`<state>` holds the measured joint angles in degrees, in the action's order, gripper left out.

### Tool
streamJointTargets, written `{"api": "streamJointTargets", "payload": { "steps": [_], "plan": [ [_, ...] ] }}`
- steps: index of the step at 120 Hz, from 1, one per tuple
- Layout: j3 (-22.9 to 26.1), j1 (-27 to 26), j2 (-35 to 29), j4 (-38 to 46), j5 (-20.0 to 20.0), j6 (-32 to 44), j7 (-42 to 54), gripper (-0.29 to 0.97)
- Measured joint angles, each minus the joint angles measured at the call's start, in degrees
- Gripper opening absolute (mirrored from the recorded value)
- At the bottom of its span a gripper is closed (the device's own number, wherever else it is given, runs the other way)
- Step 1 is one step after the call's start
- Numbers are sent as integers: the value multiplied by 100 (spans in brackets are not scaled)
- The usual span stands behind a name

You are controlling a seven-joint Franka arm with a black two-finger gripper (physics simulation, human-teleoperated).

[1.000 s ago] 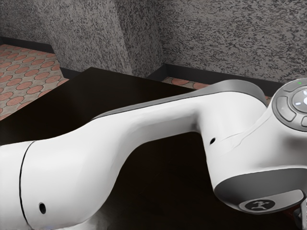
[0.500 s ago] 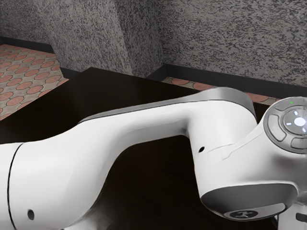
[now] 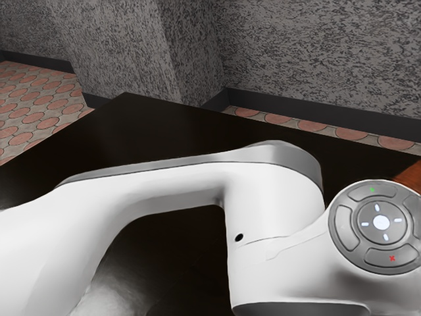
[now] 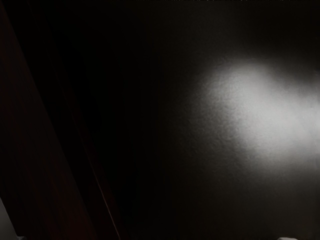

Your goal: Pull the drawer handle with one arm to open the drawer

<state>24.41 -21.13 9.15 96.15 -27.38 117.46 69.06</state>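
Observation:
My white arm comes in from the exterior view's left and covers the lower half of that view. Its wrist joint with the grey button pad sits low at the exterior view's right, down over the near edge of a dark cabinet top. In the wrist view a dark glossy surface lies close under my hand, with a pale glare patch on it. A dark reddish-brown strip runs diagonally beside that surface.
Speckled grey walls with a dark baseboard stand behind the cabinet. A floor of red round tiles shows at the exterior view's left and behind the cabinet. A brown wooden edge peeks out at the right.
My arm's elbow and wrist have sunk lower and shifted toward the exterior view's left. The button pad has turned to face the camera.

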Motion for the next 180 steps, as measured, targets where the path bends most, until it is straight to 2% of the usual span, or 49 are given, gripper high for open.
{"api": "streamJointTargets", "payload": {
  "steps": [5, 14, 24, 27, 30, 33, 36, 38, 41, 46, 49, 57, 65, 74, 84, 94, 100, 107, 115, 123, 137, 146, 152, 163, 169, 180],
  "plan": [
    [-25, -31, -108, 147, 9, 8, -2, 57],
    [-36, -69, -320, 395, 19, 18, -4, 53],
    [-50, -143, -592, 681, 32, 22, -5, 42],
    [-53, -207, -683, 766, 38, 23, -6, 35],
    [-80, -273, -777, 857, 37, 25, -7, 35],
    [-227, -450, -863, 946, 43, 24, -7, 34],
    [-615, -862, -937, 1022, 49, 25, -7, 31],
    [-328, -589, -988, 1075, 51, 25, -7, 31],
    [-184, -465, -1053, 1145, 57, 27, -7, 29],
    [-201, -518, -1138, 1220, 58, 30, -7, 26],
    [-235, -557, -1192, 1242, 55, 27, -7, 17],
    [-280, -605, -1365, 1251, 52, 15, -7, 9],
    [-268, -210, -1581, 1237, 55, -2, -6, 28],
    [-263, 193, -1778, 1108, 86, -58, -3, 42],
    [-259, 204, -1880, 454, 285, -402, -45, 52],
    [-258, -37, -1979, -94, 406, -923, -140, 58],
    [-334, -215, -2130, -148, 504, -1297, -197, 61],
    [-877, -612, -2297, -212, 680, -1777, -334, 63],
    [-1325, -759, -2329, -420, 797, -2387, -753, 64],
    [-1495, -793, -2225, -519, 875, -2843, -1431, 66],
    [-1685, -786, -1684, -869, 1194, -3347, -2682, 67],
    [-1788, -747, -1589, -933, 1317, -3585, -3431, 67],
    [-2045, -850, -1599, -979, 1361, -3731, -3881, 67],
    [-2861, -805, -1830, -1833, 1248, -4132, -4598, 68],
    [-3426, -728, -1624, -2190, 1081, -4202, -4935, 68],
    [-3717, -641, -1502, -2396, 897, -4293, -5470, 68]
  ]
}}
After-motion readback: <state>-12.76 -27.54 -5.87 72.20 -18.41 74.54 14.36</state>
